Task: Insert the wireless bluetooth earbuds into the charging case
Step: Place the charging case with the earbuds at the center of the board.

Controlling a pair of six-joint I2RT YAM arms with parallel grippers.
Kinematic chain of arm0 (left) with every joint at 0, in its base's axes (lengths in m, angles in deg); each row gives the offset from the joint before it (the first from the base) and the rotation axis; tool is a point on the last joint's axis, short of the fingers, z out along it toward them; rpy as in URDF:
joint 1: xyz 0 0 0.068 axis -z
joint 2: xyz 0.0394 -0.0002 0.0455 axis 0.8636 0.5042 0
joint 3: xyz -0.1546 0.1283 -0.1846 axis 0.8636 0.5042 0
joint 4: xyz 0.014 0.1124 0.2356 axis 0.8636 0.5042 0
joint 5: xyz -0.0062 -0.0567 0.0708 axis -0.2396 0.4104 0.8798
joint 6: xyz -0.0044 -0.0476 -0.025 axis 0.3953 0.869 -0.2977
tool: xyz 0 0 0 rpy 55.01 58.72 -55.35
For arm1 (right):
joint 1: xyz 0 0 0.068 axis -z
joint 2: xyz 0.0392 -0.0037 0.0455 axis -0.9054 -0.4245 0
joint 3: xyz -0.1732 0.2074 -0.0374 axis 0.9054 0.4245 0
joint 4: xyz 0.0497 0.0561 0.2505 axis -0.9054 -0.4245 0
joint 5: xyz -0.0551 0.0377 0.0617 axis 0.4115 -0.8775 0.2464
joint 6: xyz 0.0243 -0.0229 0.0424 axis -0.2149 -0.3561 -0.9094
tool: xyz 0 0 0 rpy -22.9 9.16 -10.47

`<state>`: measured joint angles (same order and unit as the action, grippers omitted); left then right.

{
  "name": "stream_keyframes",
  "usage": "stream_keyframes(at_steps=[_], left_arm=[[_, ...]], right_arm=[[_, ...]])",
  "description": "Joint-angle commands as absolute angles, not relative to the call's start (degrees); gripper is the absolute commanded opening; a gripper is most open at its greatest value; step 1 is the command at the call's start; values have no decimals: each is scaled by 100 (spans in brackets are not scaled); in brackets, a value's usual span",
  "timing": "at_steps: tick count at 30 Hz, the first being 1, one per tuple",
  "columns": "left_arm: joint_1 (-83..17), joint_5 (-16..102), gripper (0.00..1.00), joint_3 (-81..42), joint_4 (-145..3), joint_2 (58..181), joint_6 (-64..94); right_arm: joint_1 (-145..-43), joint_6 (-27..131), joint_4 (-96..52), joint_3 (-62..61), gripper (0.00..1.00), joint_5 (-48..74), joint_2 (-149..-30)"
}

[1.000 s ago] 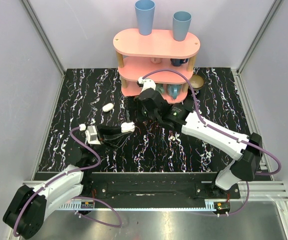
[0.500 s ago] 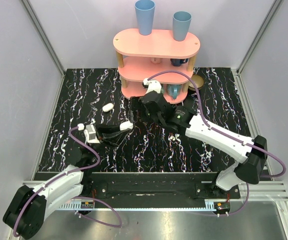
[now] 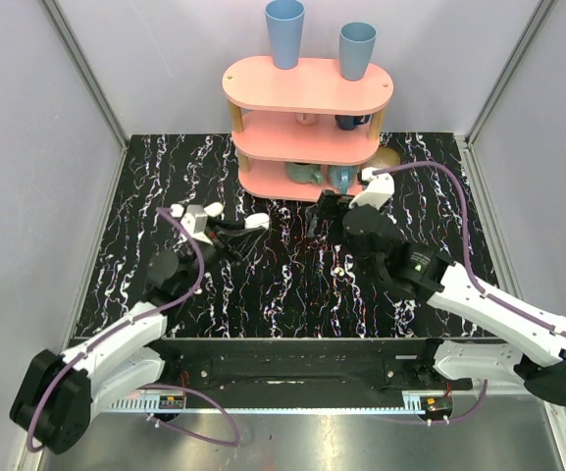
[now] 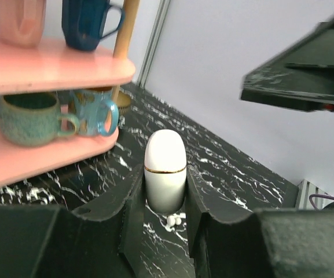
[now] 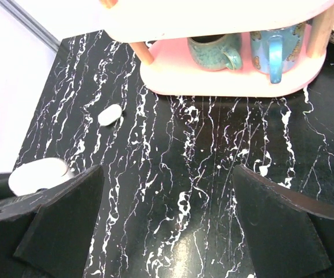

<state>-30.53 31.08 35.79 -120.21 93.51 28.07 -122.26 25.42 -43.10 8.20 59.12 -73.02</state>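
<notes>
Charging case (image 4: 165,171), its lid closed, is clamped between the fingers of our left pincer (image 4: 164,188); we see our right pincer (image 5: 167,223) spread wide, empty, over the bench (image 5: 213,174) near the pink shelf (image 5: 224,81).

Glossy white oval charging case (image 4: 165,171), closed along its gold seam, upright, clamped in the left pincer (image 4: 165,194).

The top view looks down from above the near edge of the worktop (image 3: 145,196); both low wrist views face the far-edge shelf (image 3: 307,88), which all three share.
</notes>
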Motion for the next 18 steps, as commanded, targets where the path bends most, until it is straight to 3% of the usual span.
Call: stream_keyframes(at_steps=[1,6,11,18], left_arm=[[-3072,3329,0,3003,-11597,10008,3392],[-3072,2961,0,2791,-12316,11253,4070],[-3063,2416,0,2589,-14247,12608,5238],[-3028,2608,0,2088,-15455,14271,6259]], right_arm=[[-12227,2472,-3944,1176,100,6338,-7011],[-12148,2402,-3971,1466,100,6119,-6686],[-12034,2332,-3997,1739,100,5969,-6457],[-11893,2419,-4173,1871,100,5837,-6062]])
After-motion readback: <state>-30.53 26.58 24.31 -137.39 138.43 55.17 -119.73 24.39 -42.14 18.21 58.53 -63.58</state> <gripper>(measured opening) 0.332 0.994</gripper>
